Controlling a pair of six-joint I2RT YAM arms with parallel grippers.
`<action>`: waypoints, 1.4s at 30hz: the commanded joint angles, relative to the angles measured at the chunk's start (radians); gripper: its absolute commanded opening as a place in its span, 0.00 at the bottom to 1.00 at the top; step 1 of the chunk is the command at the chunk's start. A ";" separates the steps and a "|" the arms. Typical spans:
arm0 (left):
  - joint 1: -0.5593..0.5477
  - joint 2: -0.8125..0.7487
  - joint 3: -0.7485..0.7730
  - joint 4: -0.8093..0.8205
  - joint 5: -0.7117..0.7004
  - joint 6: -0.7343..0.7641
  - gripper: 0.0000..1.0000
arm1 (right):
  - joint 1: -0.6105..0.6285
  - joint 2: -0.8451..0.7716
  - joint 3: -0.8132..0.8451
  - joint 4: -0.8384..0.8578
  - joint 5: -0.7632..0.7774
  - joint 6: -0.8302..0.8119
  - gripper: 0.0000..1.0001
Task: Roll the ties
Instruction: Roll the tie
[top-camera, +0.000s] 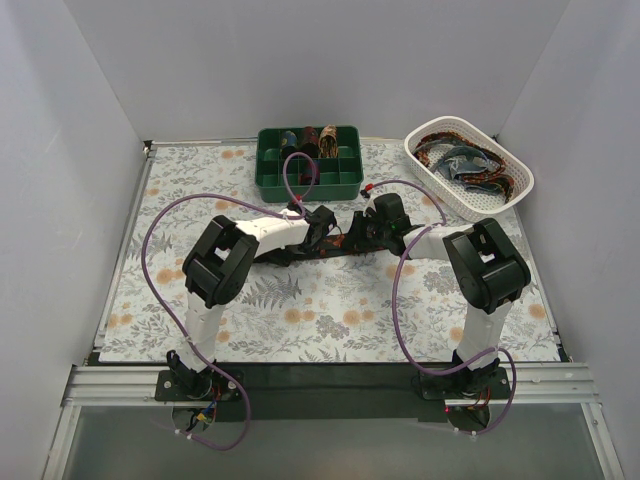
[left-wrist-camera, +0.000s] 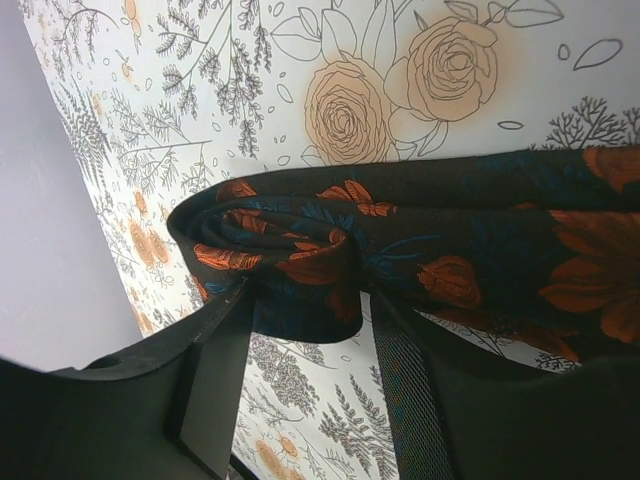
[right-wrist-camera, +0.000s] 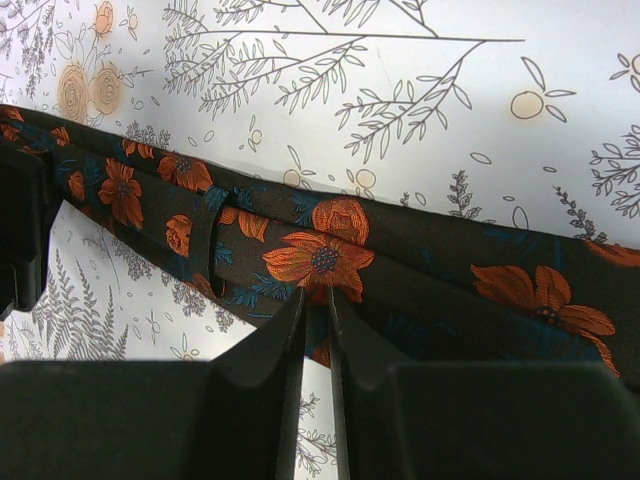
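With left gripper clamping tie at folded end, right gripper pinching its edge; dark fabric, orange flowers, teal leaves.

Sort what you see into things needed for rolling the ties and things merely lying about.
For the job: orange-flowered tie, held by left gripper and right gripper; loose ties in white basket; rolled ties in green tray.
Lying about: purple cables; floral table cover.
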 joint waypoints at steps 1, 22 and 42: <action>-0.006 -0.065 0.023 0.025 0.006 0.003 0.47 | 0.010 0.000 0.001 -0.010 -0.012 0.003 0.19; 0.046 -0.180 0.012 0.121 0.221 0.016 0.60 | 0.012 -0.029 0.006 -0.014 -0.021 -0.010 0.19; 0.578 -0.795 -0.650 0.810 0.839 -0.124 0.78 | 0.016 -0.131 0.081 -0.128 -0.079 -0.090 0.36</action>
